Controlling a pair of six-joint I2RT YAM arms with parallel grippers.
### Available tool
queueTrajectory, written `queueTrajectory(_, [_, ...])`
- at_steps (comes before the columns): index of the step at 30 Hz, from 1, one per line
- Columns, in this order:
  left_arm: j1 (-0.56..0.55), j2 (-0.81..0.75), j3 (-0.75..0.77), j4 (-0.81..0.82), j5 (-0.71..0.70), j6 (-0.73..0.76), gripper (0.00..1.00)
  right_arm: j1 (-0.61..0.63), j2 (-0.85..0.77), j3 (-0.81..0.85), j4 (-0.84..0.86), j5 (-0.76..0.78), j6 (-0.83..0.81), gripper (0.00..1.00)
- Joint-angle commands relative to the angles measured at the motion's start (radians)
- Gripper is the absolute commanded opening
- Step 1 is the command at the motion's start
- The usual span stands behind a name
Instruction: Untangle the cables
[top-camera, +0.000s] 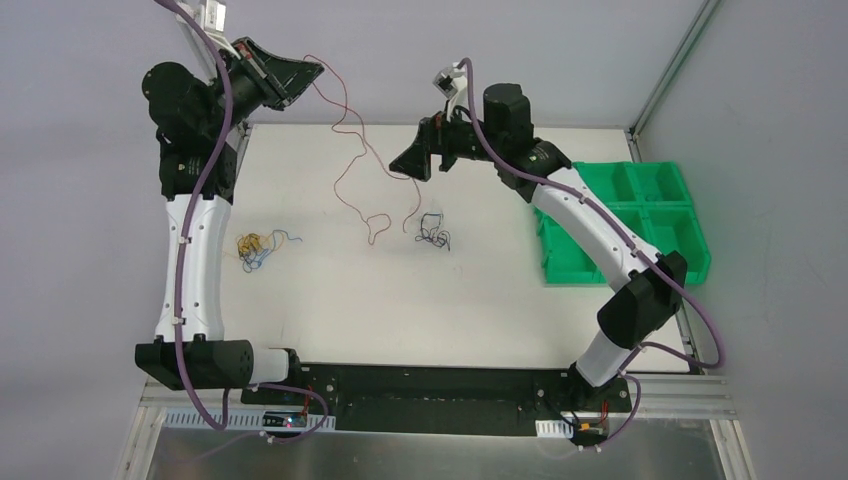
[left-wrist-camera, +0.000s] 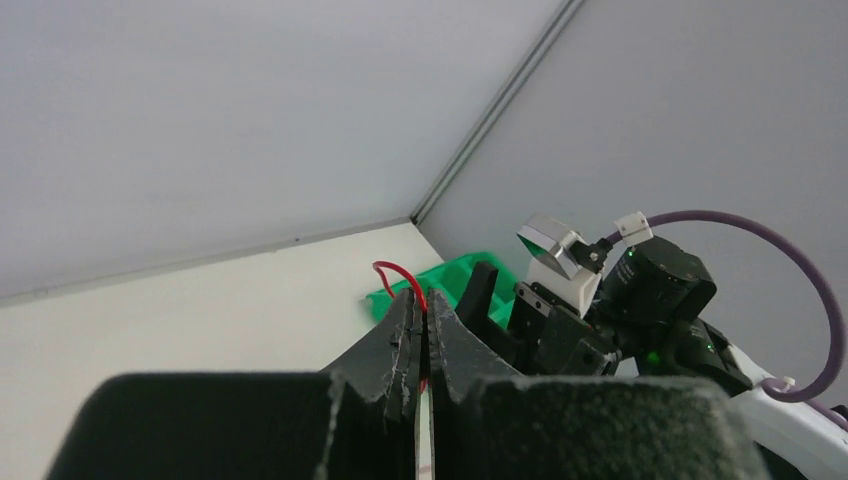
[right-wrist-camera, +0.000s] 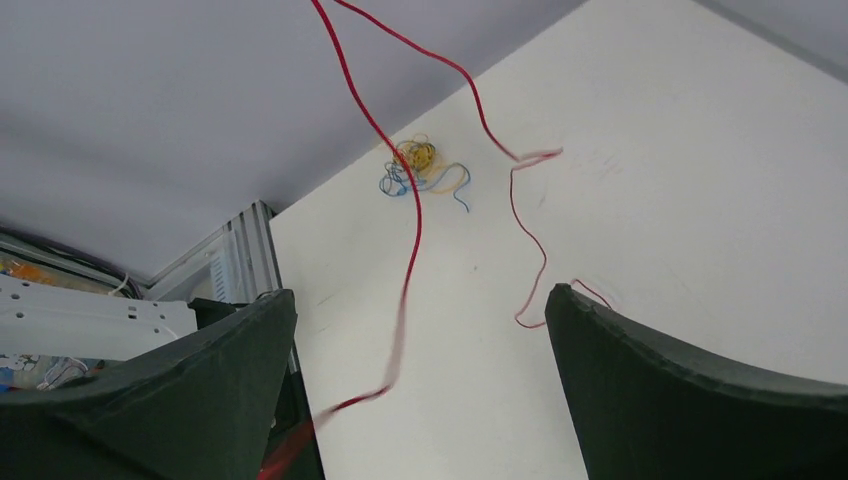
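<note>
**Red wire pinched by left gripper, right gripper spread wide**

The long thin red wire (top-camera: 362, 150) is being pinched between the fully closed fingers of the left gripper (left-wrist-camera: 422, 305), with a short red loop sticking out past the tips. That gripper is being held above the far left corner of the white table (top-camera: 320, 310). From it the red wire is being strung in loose curves across the table's far middle and down towards the right gripper (top-camera: 405, 165).

The right gripper's fingers (right-wrist-camera: 200, 385) are being held spread wide and nothing is being clamped. The red wire is passing between them and blurring out beside the left-hand finger. Whether it is being touched there cannot be told.

The small yellow-orange and blue scribbly wire bundle (top-camera: 258, 248) is lying on the table's left part. The small black and blue wire bundle (top-camera: 433, 232) is lying near the middle, close to the right gripper. The two bundles are well apart. Green plastic bins (top-camera: 630, 215) are sitting at the table's right edge.
</note>
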Motion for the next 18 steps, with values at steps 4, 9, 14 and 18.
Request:
queueTrajectory(4, [-0.008, 0.057, 0.133, 0.185, 0.126, -0.154, 0.00, 0.093, 0.021, 0.053, 0.260, 0.005, -0.049, 0.99])
queueTrajectory(9, [-0.038, 0.078, 0.175, 0.195, 0.154, -0.151, 0.00, 0.139, 0.059, 0.078, 0.346, 0.001, -0.109, 0.99])
queueTrajectory(14, [-0.051, 0.082, 0.188, 0.190, 0.139, -0.138, 0.00, 0.190, 0.104, 0.112, 0.373, 0.106, -0.254, 0.98])
queueTrajectory(18, [-0.050, 0.088, 0.202, 0.190, 0.125, -0.139, 0.00, 0.217, 0.131, 0.100, 0.398, 0.249, -0.339, 0.96])
